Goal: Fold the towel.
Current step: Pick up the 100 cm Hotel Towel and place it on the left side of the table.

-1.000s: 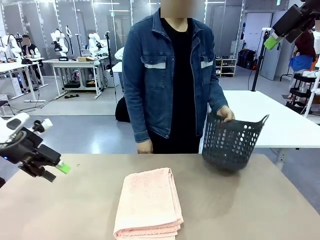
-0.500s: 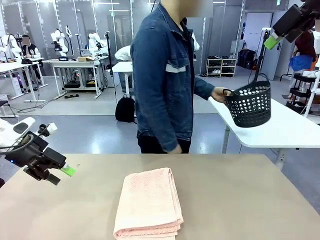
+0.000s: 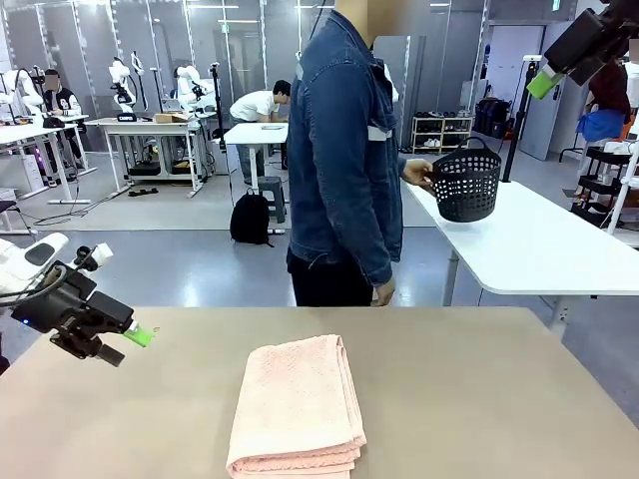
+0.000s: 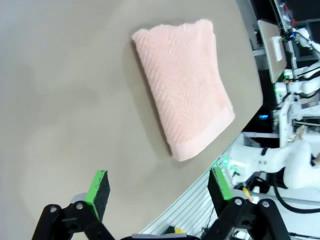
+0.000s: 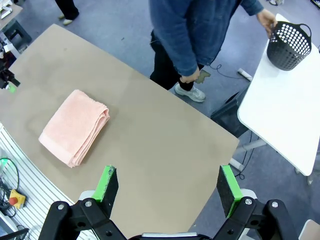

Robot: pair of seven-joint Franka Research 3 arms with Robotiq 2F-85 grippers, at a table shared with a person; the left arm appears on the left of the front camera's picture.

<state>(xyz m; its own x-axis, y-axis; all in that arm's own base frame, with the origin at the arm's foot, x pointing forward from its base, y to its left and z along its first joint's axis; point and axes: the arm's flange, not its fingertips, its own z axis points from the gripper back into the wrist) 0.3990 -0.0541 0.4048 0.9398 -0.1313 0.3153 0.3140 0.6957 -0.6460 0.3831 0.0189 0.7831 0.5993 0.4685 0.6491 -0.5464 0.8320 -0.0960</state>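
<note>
Several layers are already showing in the towel (image 3: 298, 407), lying folded mid-table; both grippers, left (image 3: 128, 344) and right (image 5: 166, 189), are hanging wide open, gripping nothing — folding is looking finished.

A robotics lab: beyond the left gripper (image 3: 140, 336), rows of white worktables (image 3: 150, 130) carry more robot arms (image 3: 122, 88), seated people work at them, and glass partitions (image 3: 230, 45) line the grey-floored hall.

Black perforated basket (image 3: 465, 184) over a white side table (image 3: 539, 249) (beyond the tan table (image 3: 479, 399)).
</note>
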